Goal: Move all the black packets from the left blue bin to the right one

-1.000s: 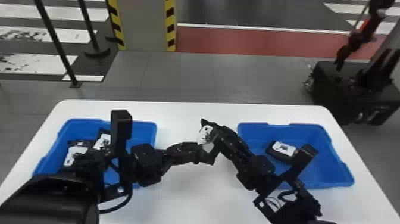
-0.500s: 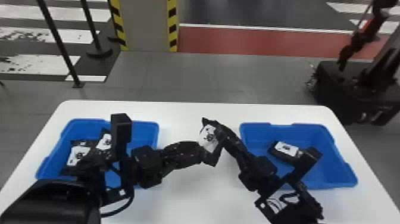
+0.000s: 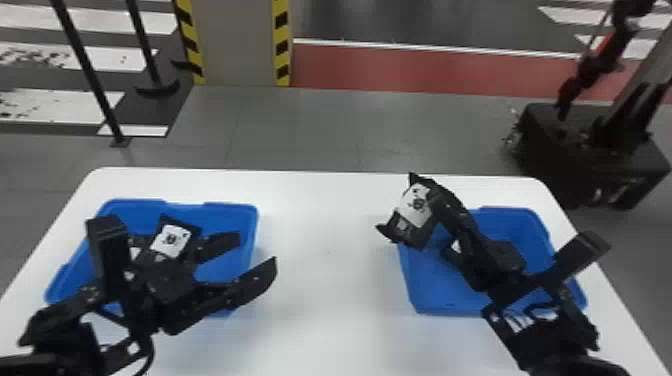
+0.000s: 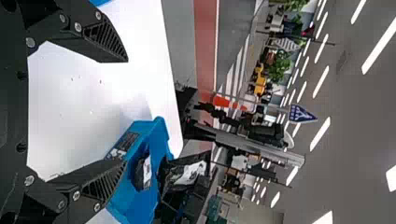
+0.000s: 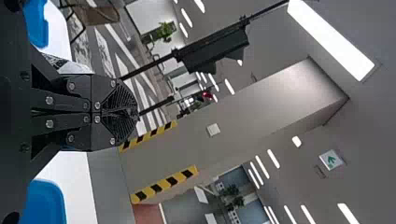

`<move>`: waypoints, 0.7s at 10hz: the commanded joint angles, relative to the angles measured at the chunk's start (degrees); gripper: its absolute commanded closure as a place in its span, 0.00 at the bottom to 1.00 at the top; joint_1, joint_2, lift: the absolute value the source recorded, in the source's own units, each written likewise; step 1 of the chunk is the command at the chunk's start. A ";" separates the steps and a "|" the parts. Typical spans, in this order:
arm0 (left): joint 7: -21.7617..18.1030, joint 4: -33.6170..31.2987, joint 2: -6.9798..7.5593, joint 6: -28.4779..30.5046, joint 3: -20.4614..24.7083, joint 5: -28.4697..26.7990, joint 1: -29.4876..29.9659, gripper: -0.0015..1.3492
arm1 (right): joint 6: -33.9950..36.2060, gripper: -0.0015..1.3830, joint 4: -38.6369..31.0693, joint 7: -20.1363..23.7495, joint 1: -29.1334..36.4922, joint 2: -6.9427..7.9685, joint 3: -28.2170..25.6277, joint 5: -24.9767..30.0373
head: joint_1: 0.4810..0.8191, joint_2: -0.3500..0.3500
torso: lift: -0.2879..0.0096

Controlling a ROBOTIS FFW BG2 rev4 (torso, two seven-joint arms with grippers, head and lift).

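The left arm (image 3: pixel 55 335) and the right arm (image 3: pixel 550 320) come in from the near edge. The left gripper (image 3: pixel 256 249) is released, its two fingers spread with nothing between them. In the head view, one fingertip shows against the left bin (image 3: pixel 230 214) and the other against the table (image 3: pixel 325 320), just right of that bin. The right gripper (image 3: pixel 431 192) is clenched on a black packet with a white label (image 3: pixel 415 206). This packet is tilted and shows at the far left corner of the right bin (image 3: pixel 435 300); how high it is above the rim I cannot tell. The right wrist view shows that gripper's fingers (image 5: pixel 122 98) brought together.

In the left bin lies a packet (image 3: pixel 170 241), label up, with part of another (image 3: pixel 134 247) to its left, mostly hidden behind the arm. In the right bin is one more packet (image 4: pixel 142 172), partly behind the right arm in the head view. Both bins stand on the white table, well apart, one at each side.

Beyond the table's far edge is grey floor (image 3: pixel 300 130). Farther off stand two black posts at left, a pillar (image 3: pixel 237 40) with yellow and black stripes, and a dark machine (image 3: pixel 590 155) at right. A red strip (image 3: pixel 425 70) runs across the floor behind.
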 commanded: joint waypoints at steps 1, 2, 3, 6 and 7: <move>0.00 -2.89 -0.11 -0.08 4.65 -0.29 2.64 0.12 | -0.51 0.92 5.84 -1.07 -2.84 -2.54 -2.17 0.74 | 0.63 0.39 | 0.60; 0.00 -4.72 -0.11 0.62 7.20 -0.64 4.04 0.12 | -0.51 0.92 8.93 -2.57 -3.54 -3.86 -2.25 0.83 | 0.63 0.38 | 0.60; 0.00 -6.41 -0.11 1.61 9.57 -0.99 5.31 0.12 | 0.34 0.92 11.04 -3.88 -3.40 -4.56 -2.25 0.39 | 0.63 0.38 | 0.60; 0.09 -9.08 -0.73 0.06 16.25 -3.63 6.86 0.12 | -1.35 0.05 6.96 -12.94 1.66 -4.48 -3.48 4.87 | 0.63 0.41 | 0.60; 0.61 -9.08 -0.91 -0.36 17.57 -4.77 6.72 0.12 | -7.68 0.04 2.04 -13.46 5.32 -4.04 -3.48 6.98 | 0.63 0.44 | 0.60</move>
